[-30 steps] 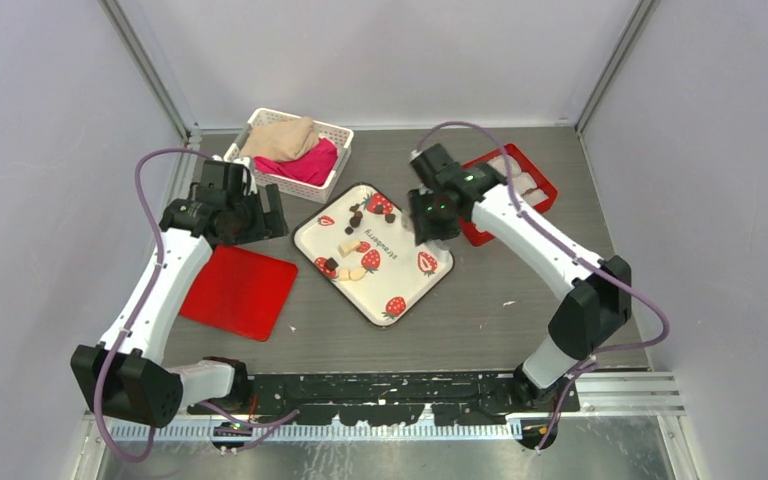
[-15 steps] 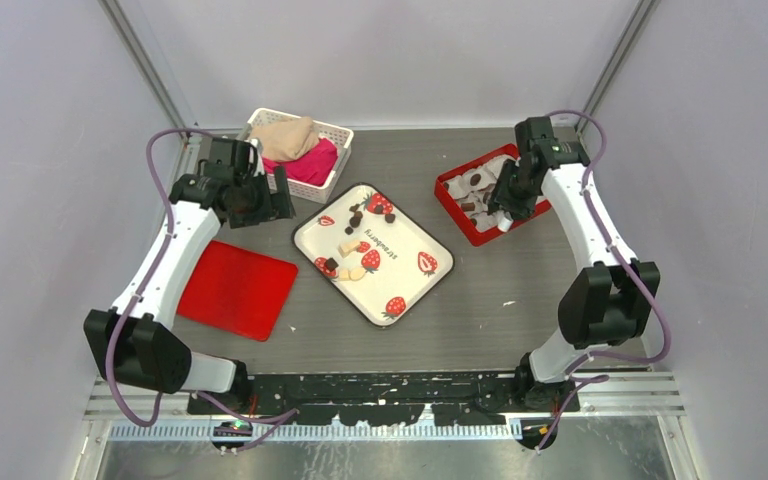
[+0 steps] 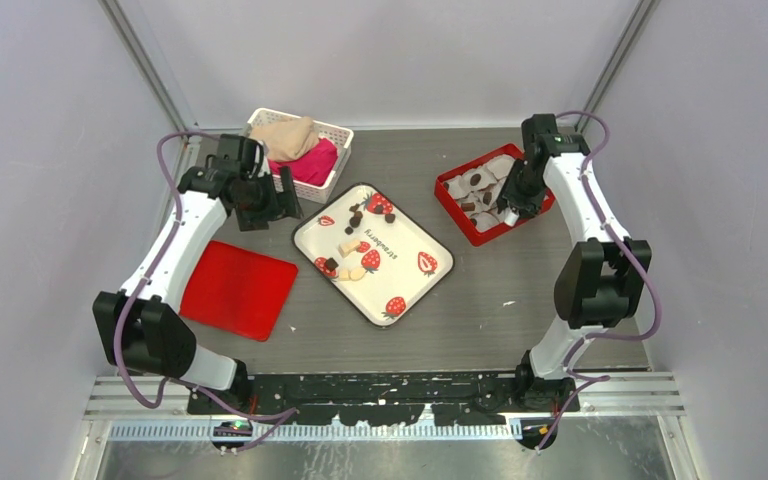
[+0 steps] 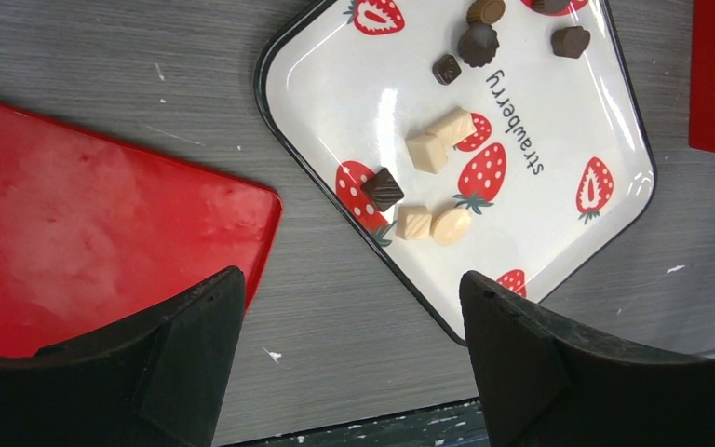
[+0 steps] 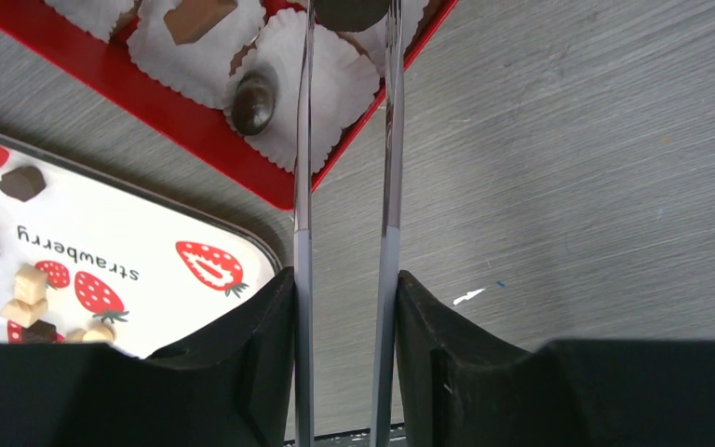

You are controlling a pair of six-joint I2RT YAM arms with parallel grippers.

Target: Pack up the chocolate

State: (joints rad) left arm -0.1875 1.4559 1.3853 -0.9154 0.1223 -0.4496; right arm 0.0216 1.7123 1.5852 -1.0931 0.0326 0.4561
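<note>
**Right arm's got one in the tongs over the box, left arm just hanging around**

The right gripper is clamped on the tongs. The tongs pinch one dark chocolate at the very top edge of the right wrist frame, over the red box. My guess is it's held there because a paper cup right below is where it's meant to land. A neighbouring cup, upper left of centre, has a dark oval sitting in it. I can't tell if the held piece touches paper yet, since the frame cuts it off.

The left gripper is spread wide and holds nothing. It hovers over the lower-left edge of the tray and the red lid. It looks parked out of the way to me.

On what each view gives you:
- **Right wrist:** it's the only one that shows the pinch.
- **Left wrist:** it shows what's left on the tray. There are dark lumps bunched at the top of the frame, plus one dark square mid-tray beside some pale pieces.
- **Top view:** it gives the layout, with the box upper right, the tray centre, the lid at left and a basket upper left. The chocolate there is just specks.
</note>
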